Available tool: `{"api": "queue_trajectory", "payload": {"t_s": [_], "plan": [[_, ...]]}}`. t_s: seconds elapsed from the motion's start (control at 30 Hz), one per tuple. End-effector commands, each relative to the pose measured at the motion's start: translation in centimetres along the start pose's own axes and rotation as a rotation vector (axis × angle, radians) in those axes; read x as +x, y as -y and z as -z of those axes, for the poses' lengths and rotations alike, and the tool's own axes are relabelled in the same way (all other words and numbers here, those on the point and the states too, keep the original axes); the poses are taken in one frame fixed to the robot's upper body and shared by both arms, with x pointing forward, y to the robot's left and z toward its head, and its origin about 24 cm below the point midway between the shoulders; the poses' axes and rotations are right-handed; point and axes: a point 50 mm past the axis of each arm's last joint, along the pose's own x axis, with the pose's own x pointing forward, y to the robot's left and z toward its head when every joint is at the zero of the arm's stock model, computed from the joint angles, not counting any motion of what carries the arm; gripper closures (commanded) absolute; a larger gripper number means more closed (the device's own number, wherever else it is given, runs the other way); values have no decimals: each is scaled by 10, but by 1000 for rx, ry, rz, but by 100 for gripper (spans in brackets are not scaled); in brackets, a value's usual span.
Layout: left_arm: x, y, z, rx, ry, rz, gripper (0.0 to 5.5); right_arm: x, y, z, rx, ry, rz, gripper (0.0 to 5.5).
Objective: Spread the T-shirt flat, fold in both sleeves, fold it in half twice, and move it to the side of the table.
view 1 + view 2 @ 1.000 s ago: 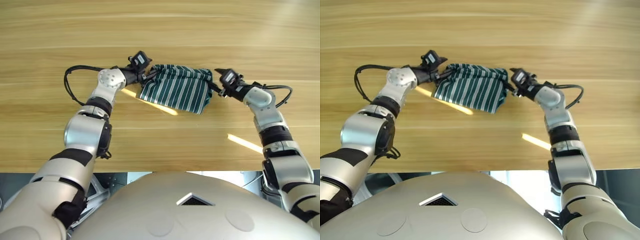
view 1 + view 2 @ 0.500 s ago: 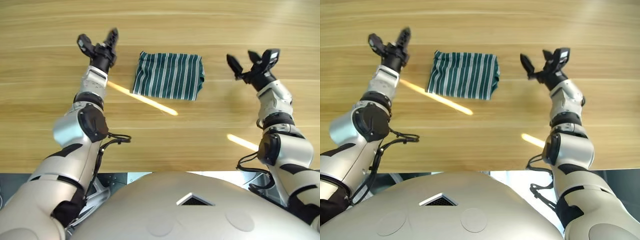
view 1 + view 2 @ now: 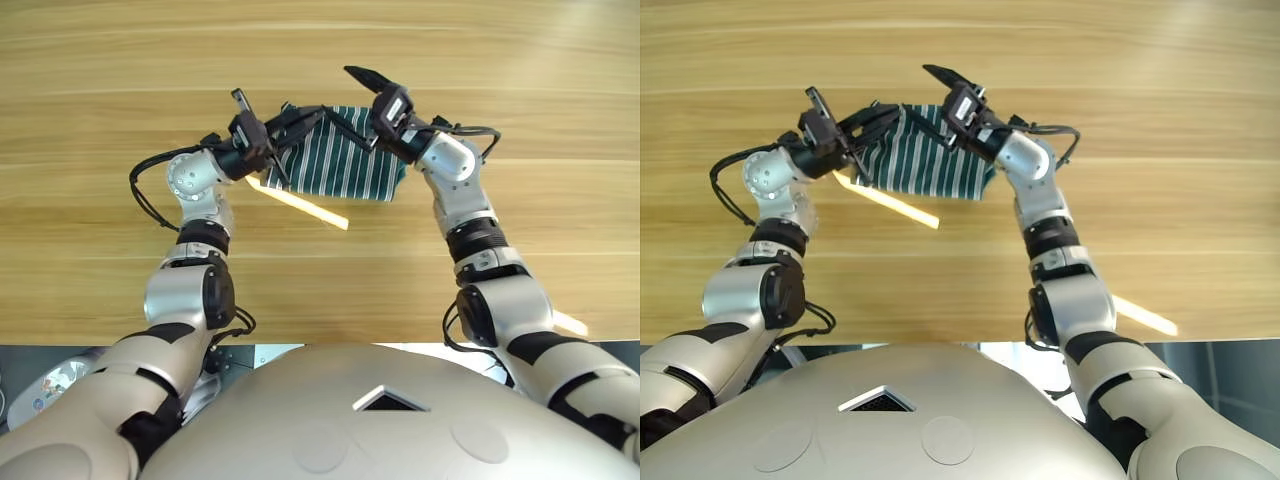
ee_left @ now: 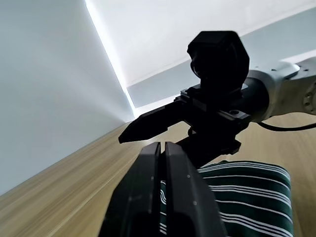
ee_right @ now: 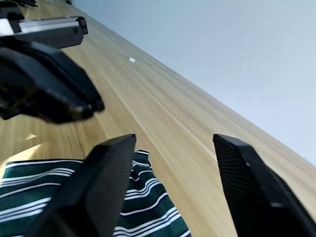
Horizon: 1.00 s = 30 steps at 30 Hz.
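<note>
Subject: dark green T-shirt with white stripes (image 3: 350,165), folded into a compact rectangular packet. It lies flat on the light wood-grain desk (image 3: 480,40), about mid-desk and straight ahead of the robot. A bright narrow strip of light (image 3: 300,205) crosses the desk just off the packet's near left corner.

Left gripper (image 4: 162,144): jaws together. The two black fingers (image 4: 148,197) lie side by side with only a thin seam between them, and striped cloth is visible through that seam. In the head views this gripper sits at the packet's far left corner, fingers pointing across the far edge toward the other arm. The left wrist view shows striped cloth lower than the fingers and off to one side. Whether the fingers touch the cloth cannot be told.

Right gripper (image 5: 173,143): jaws wide apart, nothing between them. In the head views it hangs above the far right part of the packet. One finger is angled up and away over bare desk past the far edge, the other points down over the stripes. In the right wrist view, one black ribbed finger (image 5: 103,187) overlaps the cloth's edge, while the cloth's corner and bare desk fill the gap between the two. No contact with the cloth can be confirmed.

The two grippers face each other, close together, over the packet's far edge.
</note>
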Motion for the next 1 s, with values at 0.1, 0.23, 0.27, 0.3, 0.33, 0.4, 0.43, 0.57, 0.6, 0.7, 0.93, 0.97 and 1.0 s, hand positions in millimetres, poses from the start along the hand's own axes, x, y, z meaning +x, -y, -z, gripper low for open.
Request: {"api": "queue_trajectory", "payload": {"t_s": [0.1, 0.23, 0.27, 0.3, 0.33, 0.4, 0.43, 0.57, 0.6, 0.7, 0.93, 0.97, 1.0], "plan": [[-18, 23, 18, 165, -280, 250, 550, 26, -13, 3, -129, -93, -71, 386], [-26, 14, 18, 294, -381, 293, 550, 33, -17, 8, -161, -145, -64, 467], [-27, 12, 19, 328, -409, 300, 550, 34, -20, 8, -168, -149, -73, 492], [-26, 10, 21, 366, -443, 310, 550, 36, -22, 8, -175, -149, -85, 509], [-24, 10, 23, 407, -475, 318, 550, 37, -24, 8, -185, -151, -96, 529], [-19, 10, 26, 466, -493, 326, 550, 40, -27, 8, -205, -158, -116, 549], [-14, 10, 25, 490, -484, 326, 550, 41, -28, 8, -218, -165, -131, 549], [-3, 15, 23, 556, -450, 346, 550, 43, -40, 15, -275, -228, -217, 549], [-2, 18, 25, 569, -455, 361, 550, 43, -42, 18, -290, -254, -231, 549], [-4, 31, 33, 595, -492, 437, 550, 39, -43, 32, -305, -375, -247, 549], [-5, 40, 43, 625, -536, 479, 550, 18, -24, 58, -218, -602, -137, 549], [-6, 41, 44, 626, -544, 481, 550, 15, -19, 58, -197, -611, -106, 549], [-7, 43, 46, 624, -550, 481, 550, 11, -12, 61, -158, -631, -58, 549]]}}
